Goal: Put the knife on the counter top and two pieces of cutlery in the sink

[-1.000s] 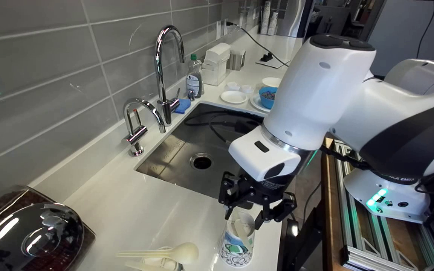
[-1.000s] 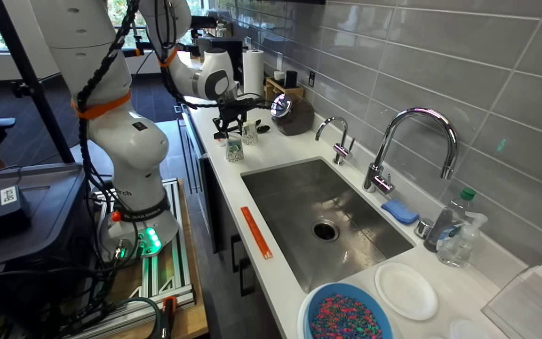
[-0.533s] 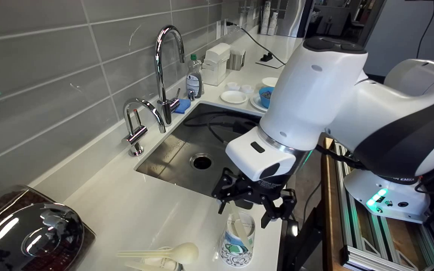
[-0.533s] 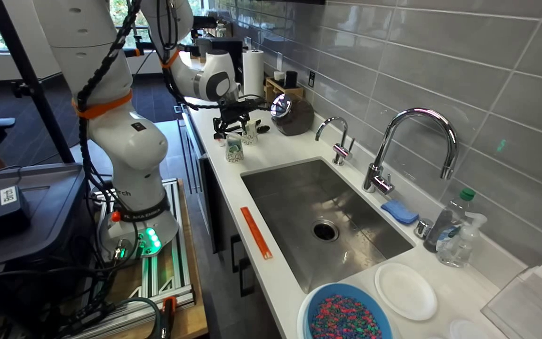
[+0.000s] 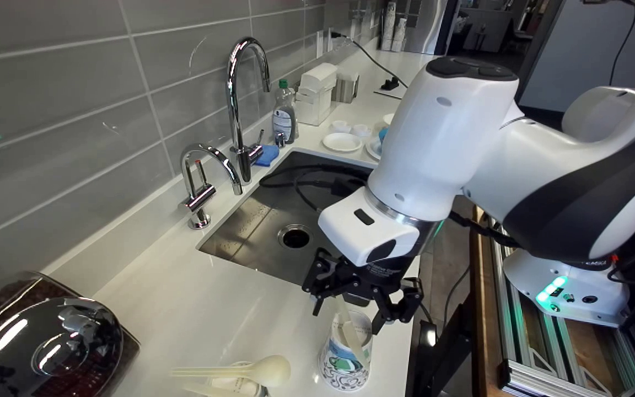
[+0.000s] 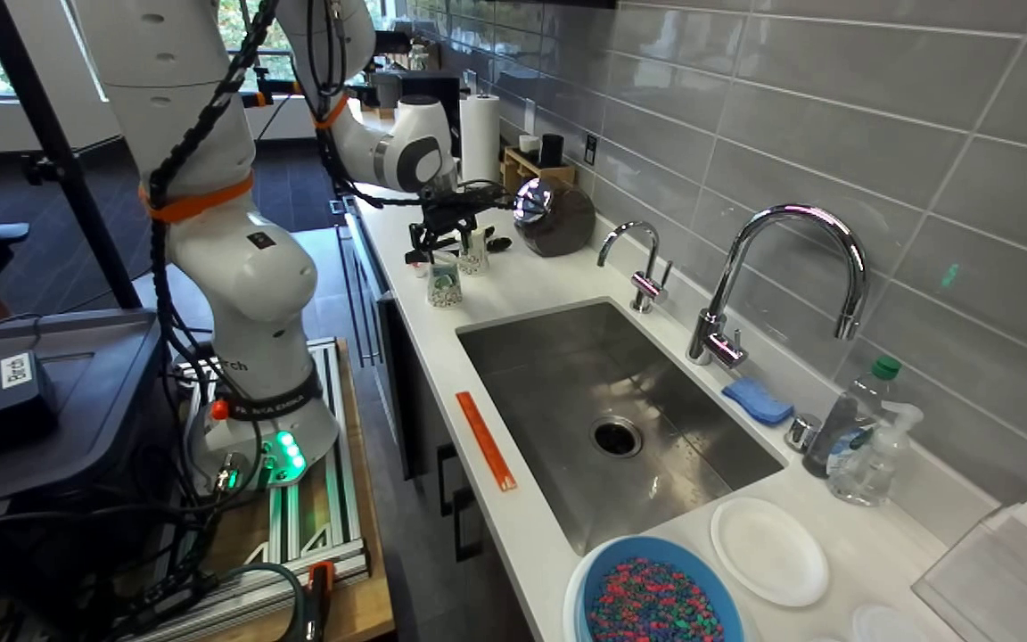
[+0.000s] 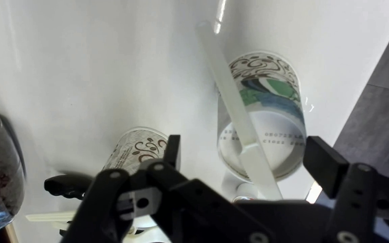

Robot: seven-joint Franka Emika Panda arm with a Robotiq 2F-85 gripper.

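The pale cream knife [image 7: 231, 98], with a serrated blade, lies across the base of an upside-down patterned paper cup [image 7: 272, 87]; both also show in an exterior view, the knife [image 5: 355, 341] over the cup [image 5: 344, 364]. My gripper [image 7: 247, 157] is open and empty, fingers above and on either side of the cup, not touching the knife; it also shows in both exterior views [image 5: 347, 321] [image 6: 433, 251]. Two cream pieces of cutlery, a spoon [image 5: 270, 371] and a partly cut-off piece [image 5: 204, 390], rest at another cup. The counter top [image 5: 273, 309] surrounds the steel sink [image 6: 558, 419].
The second cup [image 7: 133, 152] stands close beside the left finger. A jar with a shiny lid [image 5: 47, 347] stands by the wall. Taps [image 5: 237, 110] rise behind the sink. An orange strip [image 6: 485, 441] lies on the front edge. A blue bowl [image 6: 589, 588] and plate [image 6: 770, 551] stand beyond.
My gripper has shifted slightly toward the wall side, and its fingers look a little wider apart than a second ago. The knife, cups and other cutlery have not moved.
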